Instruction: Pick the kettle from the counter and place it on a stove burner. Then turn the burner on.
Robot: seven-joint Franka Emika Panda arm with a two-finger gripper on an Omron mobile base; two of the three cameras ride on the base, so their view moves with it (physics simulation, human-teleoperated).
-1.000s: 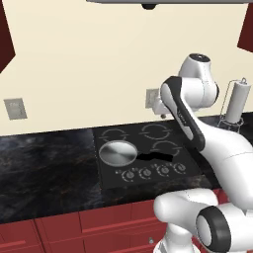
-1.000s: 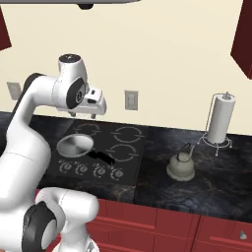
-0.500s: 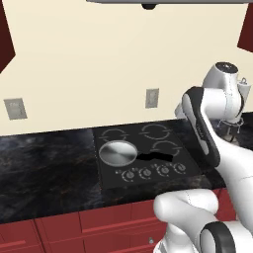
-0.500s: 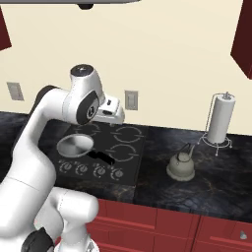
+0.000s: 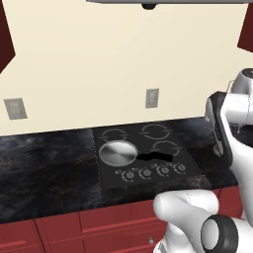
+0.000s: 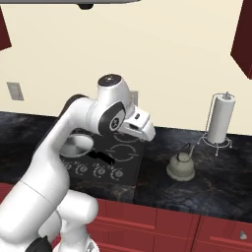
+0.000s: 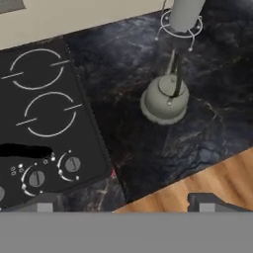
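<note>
Here the kettle (image 6: 181, 165) sits on the counter (image 6: 206, 183), just to the right of the black cooktop (image 6: 106, 157) and apart from it, with bare stone between them. Its arched handle stands upright over the rounded body. Behind the kettle, nearer the wall, a paper towel holder (image 6: 220, 119) stands on thin wire feet, close to the kettle but not touching it.

From the hand camera, the kettle (image 7: 165, 100) lies to the right of the cooktop's 2 right-hand burner rings (image 7: 51, 114), and the holder's ringed base (image 7: 180, 23) sits beyond it. 2 knobs (image 7: 72, 164) show along the cooktop's front edge.

On the cooktop, a flat round silver pan (image 5: 117, 152) rests on the front-left burner, its dark handle pointing right across the middle. 4 knobs (image 5: 154, 171) line the front edge below it.

The pincer (image 7: 120, 201) hangs above the counter, well apart from the kettle. Its 2 fingertips (image 7: 43, 201) stand wide apart with nothing between them, so it is released. The arm's white hand (image 6: 138, 126) is raised over the cooktop's right side.
</note>
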